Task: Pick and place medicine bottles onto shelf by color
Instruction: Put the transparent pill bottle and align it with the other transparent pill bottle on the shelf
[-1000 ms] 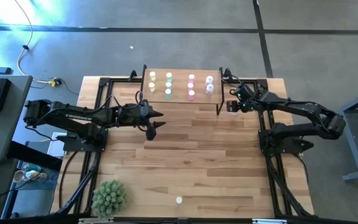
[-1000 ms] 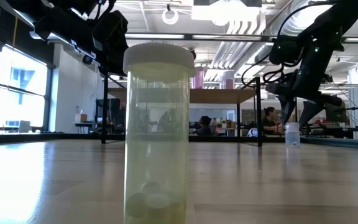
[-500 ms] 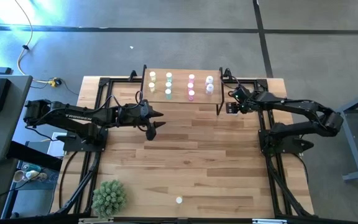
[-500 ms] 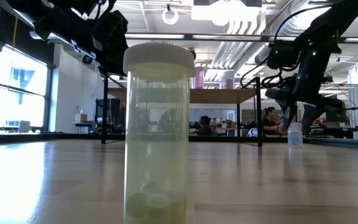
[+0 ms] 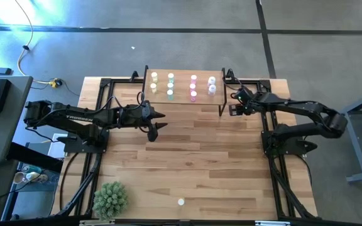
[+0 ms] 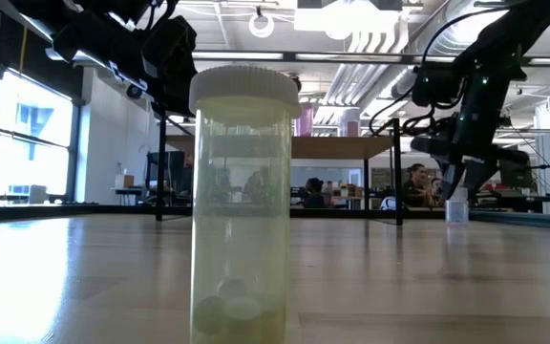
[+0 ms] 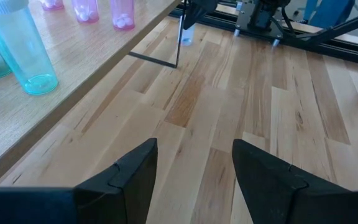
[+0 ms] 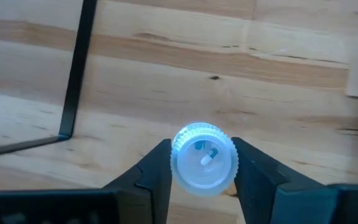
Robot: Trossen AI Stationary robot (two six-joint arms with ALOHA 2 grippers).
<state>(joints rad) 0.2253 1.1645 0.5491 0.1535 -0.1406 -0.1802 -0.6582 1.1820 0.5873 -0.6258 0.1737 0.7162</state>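
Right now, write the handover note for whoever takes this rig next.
Right gripper: fingers on either side of a white-capped bottle standing on the table just right of the shelf; grip not confirmed.
Left gripper: open, empty, waiting over the table left of centre.
Done: bottles on the shelf in yellow, green, pink and white columns.
Left: this bottle, plus one bottle at the table's near edge.

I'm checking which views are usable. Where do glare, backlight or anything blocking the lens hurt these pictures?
High view: bluish glare washes the floor upper left. Low view: a yellow bottle at the lens fills the centre, bright windows backlight the room. Right wrist view: the capped bottle between the fingers is clear.
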